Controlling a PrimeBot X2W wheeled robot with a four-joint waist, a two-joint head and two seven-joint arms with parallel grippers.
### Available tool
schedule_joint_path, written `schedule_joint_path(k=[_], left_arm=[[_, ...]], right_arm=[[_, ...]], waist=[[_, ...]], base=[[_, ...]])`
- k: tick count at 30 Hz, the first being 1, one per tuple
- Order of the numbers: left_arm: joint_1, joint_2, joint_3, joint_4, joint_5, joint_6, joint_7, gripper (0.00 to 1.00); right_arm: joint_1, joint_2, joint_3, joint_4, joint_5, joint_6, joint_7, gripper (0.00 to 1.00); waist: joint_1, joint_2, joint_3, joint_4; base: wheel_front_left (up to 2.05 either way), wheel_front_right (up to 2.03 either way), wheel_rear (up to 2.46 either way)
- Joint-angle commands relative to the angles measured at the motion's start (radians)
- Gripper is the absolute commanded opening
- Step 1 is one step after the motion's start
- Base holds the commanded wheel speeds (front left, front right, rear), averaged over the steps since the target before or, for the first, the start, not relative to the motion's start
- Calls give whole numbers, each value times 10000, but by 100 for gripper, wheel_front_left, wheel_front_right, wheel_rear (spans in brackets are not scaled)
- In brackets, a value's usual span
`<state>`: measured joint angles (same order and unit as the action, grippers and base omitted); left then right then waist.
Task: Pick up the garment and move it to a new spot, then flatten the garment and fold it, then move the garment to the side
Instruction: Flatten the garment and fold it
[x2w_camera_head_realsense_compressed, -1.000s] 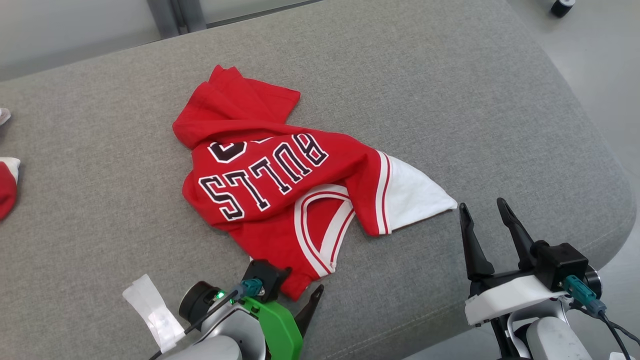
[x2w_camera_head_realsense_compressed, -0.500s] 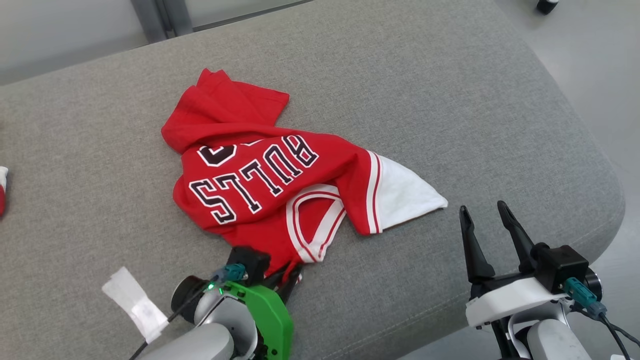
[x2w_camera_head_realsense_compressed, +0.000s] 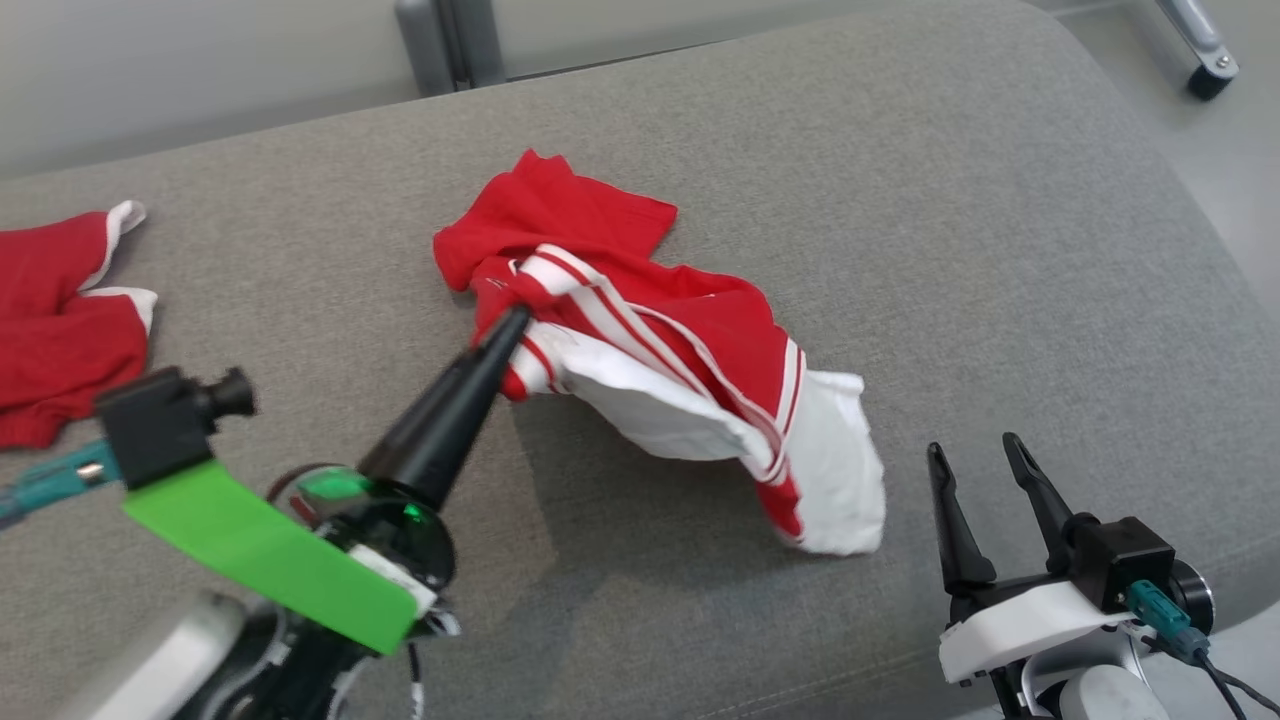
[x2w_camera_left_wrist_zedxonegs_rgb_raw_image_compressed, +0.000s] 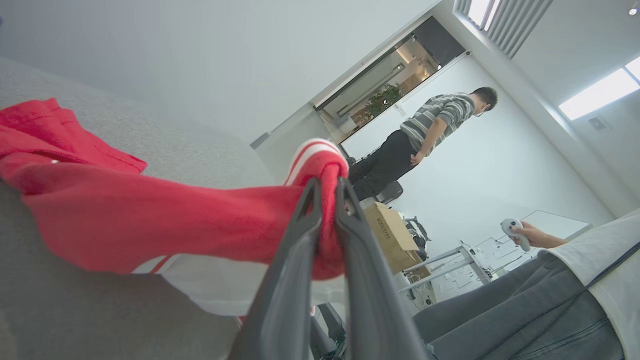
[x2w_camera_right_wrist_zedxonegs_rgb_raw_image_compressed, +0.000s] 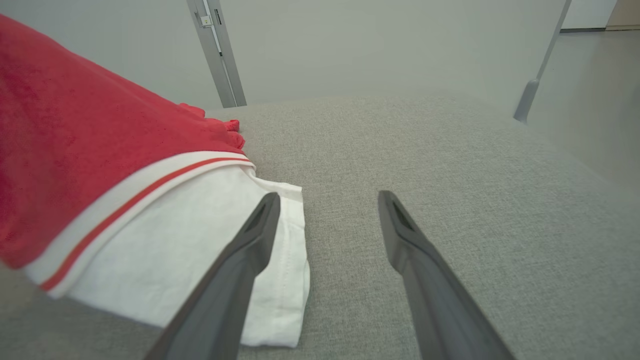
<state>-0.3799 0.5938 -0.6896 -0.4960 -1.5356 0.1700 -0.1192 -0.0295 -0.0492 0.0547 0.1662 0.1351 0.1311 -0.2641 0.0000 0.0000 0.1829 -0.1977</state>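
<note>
My left gripper (x2w_camera_head_realsense_compressed: 517, 320) clamps the red, white-trimmed jersey (x2w_camera_head_realsense_compressed: 715, 320) by its striped edge above the grey fabric cushion (x2w_camera_head_realsense_compressed: 950, 250); my right gripper (x2w_camera_head_realsense_compressed: 972, 448), fingers apart, sits near its hem.

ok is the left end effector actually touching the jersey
Touching. In the left wrist view the left end effector is pinched shut on a bunched red fold of the jersey, with the cloth squeezed between its tips.

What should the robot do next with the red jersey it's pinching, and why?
Probably lift the left gripper higher before carrying sideways. It is shut on the jersey at its striped trim, but the white end lies on the grey cushion, so a sideways move now would likely drag it. The right gripper is open, holding nothing.
</note>
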Motion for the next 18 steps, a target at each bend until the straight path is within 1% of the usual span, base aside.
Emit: schedule_joint_path(k=[1,5,9,13,15,18], left_arm=[[194,152,177,-126,-145,59,-66,0],[399,906,1307,-716,-717,387,-260,0],[449,1691,2275,-1185,-942,700,-371,0],[64,2339,3155,-1709,-1152,1157,-313,0],[-193,2551,3439,-1949,-1231,1445,-205,0],[-758,2767,3571,-2242,-1247,1833,106,0]], right_arm=[[-70,-28,35,18,-77,-7,-6,100],[-139,-30,159,78,-88,-7,-6,100],[-68,-25,156,87,-118,-7,-6,100],[-35,-27,188,84,-129,-7,-6,100],[-69,-28,187,87,-70,-7,-6,100],[-175,-27,227,108,68,-7,-6,100]], waist=[[0,0,-358,488],[0,0,-558,753],[0,0,-620,935],[0,0,-554,998],[0,0,-488,981],[0,0,-375,904]], base=[[0,0,0],[0,0,0],[0,0,0],[0,0,0],[0,0,0],[0,0,0]])
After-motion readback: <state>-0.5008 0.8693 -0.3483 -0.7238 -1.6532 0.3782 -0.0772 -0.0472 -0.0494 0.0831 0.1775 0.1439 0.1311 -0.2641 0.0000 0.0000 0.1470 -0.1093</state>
